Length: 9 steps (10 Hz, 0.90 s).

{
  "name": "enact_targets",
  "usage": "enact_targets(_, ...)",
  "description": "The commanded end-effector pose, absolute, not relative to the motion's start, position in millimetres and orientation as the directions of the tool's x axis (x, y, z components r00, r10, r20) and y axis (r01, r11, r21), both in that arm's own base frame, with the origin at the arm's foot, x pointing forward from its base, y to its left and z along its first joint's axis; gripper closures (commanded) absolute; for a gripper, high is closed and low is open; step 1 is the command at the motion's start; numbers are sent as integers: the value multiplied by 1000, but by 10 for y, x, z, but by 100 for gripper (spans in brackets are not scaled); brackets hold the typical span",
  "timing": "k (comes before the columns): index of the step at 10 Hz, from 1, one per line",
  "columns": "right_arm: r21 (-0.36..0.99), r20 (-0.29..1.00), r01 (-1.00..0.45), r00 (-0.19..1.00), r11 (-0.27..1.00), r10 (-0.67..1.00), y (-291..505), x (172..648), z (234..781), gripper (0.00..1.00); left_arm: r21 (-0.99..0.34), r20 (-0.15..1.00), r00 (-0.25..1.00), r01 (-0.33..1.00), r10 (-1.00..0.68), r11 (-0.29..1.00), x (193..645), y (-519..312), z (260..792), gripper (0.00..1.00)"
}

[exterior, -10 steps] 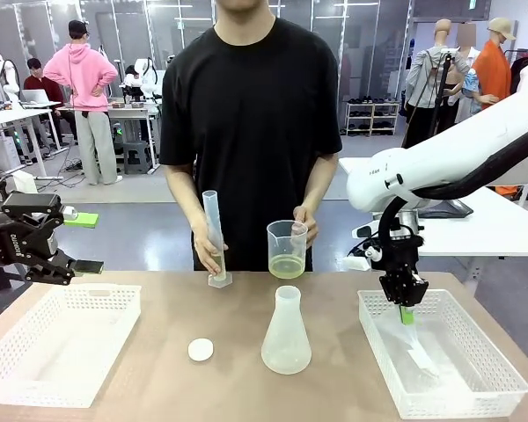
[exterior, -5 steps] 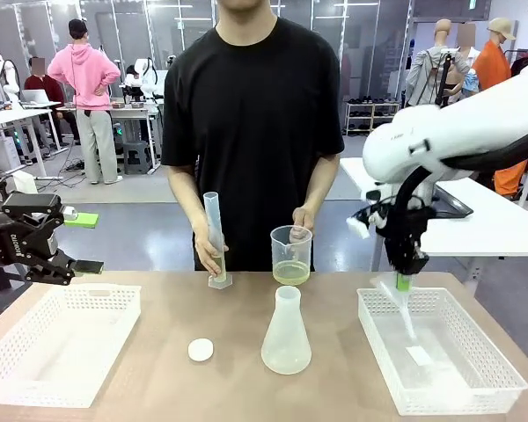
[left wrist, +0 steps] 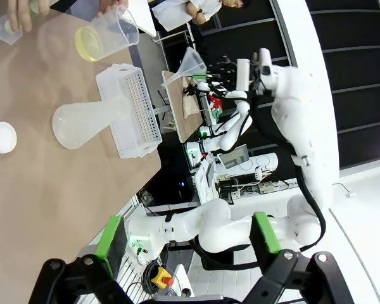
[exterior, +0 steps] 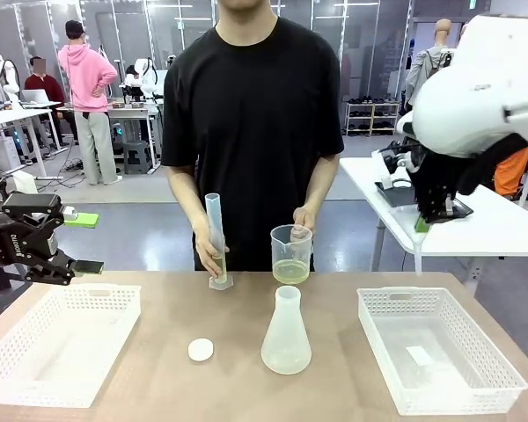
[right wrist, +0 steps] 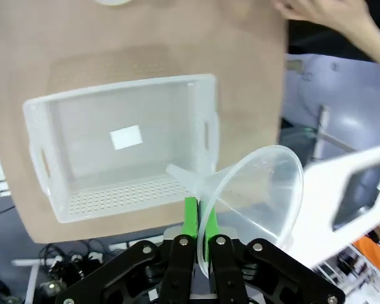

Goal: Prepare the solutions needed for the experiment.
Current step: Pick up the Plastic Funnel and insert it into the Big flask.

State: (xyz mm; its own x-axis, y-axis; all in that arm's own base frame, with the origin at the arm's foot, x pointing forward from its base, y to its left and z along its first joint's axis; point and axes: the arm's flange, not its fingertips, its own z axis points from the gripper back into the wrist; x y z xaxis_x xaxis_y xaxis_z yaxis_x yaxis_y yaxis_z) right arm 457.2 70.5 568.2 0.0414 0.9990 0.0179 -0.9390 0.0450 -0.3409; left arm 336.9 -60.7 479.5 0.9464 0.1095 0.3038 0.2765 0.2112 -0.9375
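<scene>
Brown table, flask between left basket and right basket, left claw released, right claw grasping funnel aloft.

**A**, white right arm: glossy, rounded shell segments, with what appears to be a black cable looping beneath the wrist.
**B**, black right gripper: matte, angular linkage with pale round screw heads at the joints and bright green pads on the fingers.
**C**, black left gripper: same black body and green pads, with white lettering on its side, too small to read.
**D**, person: plain black short-sleeved T-shirt with a round neck.
</scene>
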Motion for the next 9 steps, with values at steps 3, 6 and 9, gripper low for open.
enact_targets(3,-556,66,-820,123,138,990,781,4003,5708,100,-942,303,946,279,119,186,3383,-633,4809,0)
enact_targets(6,-546,70,-829,101,123,992,773,4005,5836,100,-942,303,946,279,119,186,3383,-633,4809,0)
enact_targets(9,-546,70,-829,101,123,992,773,4005,5836,100,-942,303,946,279,119,186,3383,-633,4809,0)
